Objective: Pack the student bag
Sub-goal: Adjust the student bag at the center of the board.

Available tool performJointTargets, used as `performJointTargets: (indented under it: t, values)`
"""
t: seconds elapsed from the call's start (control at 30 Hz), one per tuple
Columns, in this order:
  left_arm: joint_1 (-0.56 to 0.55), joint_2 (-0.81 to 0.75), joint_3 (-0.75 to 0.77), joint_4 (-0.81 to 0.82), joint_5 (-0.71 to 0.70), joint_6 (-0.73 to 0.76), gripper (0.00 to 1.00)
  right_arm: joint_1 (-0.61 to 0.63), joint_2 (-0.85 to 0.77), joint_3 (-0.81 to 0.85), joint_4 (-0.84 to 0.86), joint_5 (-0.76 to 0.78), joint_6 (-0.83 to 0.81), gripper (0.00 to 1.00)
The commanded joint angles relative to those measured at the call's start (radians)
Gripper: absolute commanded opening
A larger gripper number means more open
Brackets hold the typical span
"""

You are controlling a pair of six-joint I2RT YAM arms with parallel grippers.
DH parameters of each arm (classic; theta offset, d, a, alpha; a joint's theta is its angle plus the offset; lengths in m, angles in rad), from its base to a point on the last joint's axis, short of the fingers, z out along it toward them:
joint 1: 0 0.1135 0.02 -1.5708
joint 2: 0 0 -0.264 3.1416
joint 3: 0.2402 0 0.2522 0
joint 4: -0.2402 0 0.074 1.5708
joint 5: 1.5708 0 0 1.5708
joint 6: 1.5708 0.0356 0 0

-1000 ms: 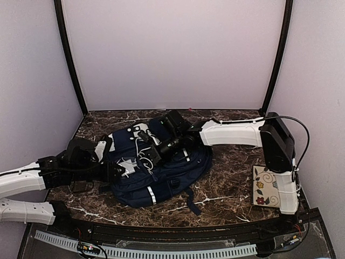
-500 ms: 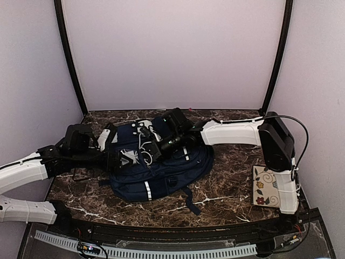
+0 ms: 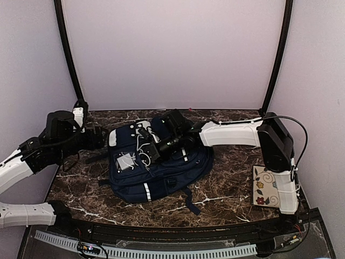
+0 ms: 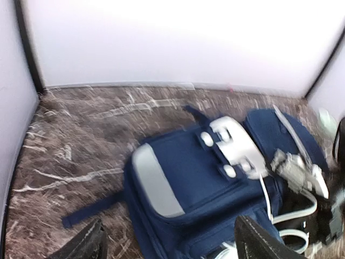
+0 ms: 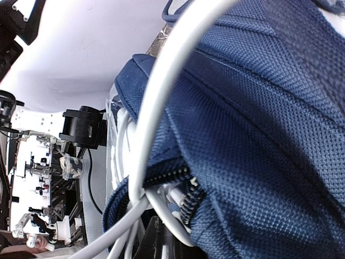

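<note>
Bag (image 3: 161, 174) on table (image 3: 229, 186), left hand (image 3: 100, 141) spread wide

Top: high, near side. Left wrist: oblique, from left — right wrist: close-up. All share student bag (image 3: 161, 178).

overhead view: we see soft, even, fairly bright light. The pale back wall (image 3: 172, 54) shows no hard glare, and the frame is slightly soft throughout.
shadows: we lose detail in the folds of the student bag (image 3: 161, 172), which reads near-black. The dark marble surface (image 3: 226, 189) swallows any cast shadow.
left wrist view: we get motion blur across the whole frame. The back wall is blown out to white, and the left end effector (image 4: 170, 249) is dark and smeared at the bottom edge.
right wrist view: we see crisp fabric weave. The white cable (image 5: 148, 108) is soft and close to the lens, and the upper-left background is overexposed.
</note>
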Motion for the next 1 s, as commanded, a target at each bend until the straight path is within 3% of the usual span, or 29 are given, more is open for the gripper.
performJointTargets:
  t: [0.0,0.1,0.2,0.27,0.37,0.5,0.83,0.97]
  values:
    - [0.005,-0.217,-0.106,0.063,-0.217,-0.065,0.83,0.018,0.089,-0.034,-0.105,0.047,-0.015,0.02]
    - [0.005,-0.246,-0.225,0.402,0.238,0.095,0.74,0.018,0.09,-0.035,-0.102,0.048,-0.015,0.01]
    - [0.003,-0.032,-0.144,0.41,0.558,0.136,0.73,0.018,0.091,-0.036,-0.1,0.045,-0.012,0.01]
    - [0.003,0.093,-0.086,0.395,0.681,0.163,0.79,0.018,0.081,-0.05,-0.088,0.047,-0.006,0.01]
    - [0.004,0.177,-0.076,0.482,0.725,0.204,0.89,0.018,0.067,-0.069,-0.077,0.053,0.0,0.01]
    - [0.005,0.261,-0.03,0.498,0.699,0.266,0.91,0.018,0.06,-0.076,-0.075,0.053,-0.001,0.01]
    - [0.04,0.376,-0.019,0.47,0.717,0.264,0.65,0.018,0.044,-0.078,-0.071,0.053,-0.003,0.0]
    - [0.045,0.365,-0.04,0.465,0.729,0.255,0.62,0.018,0.044,-0.076,-0.071,0.051,-0.005,0.0]
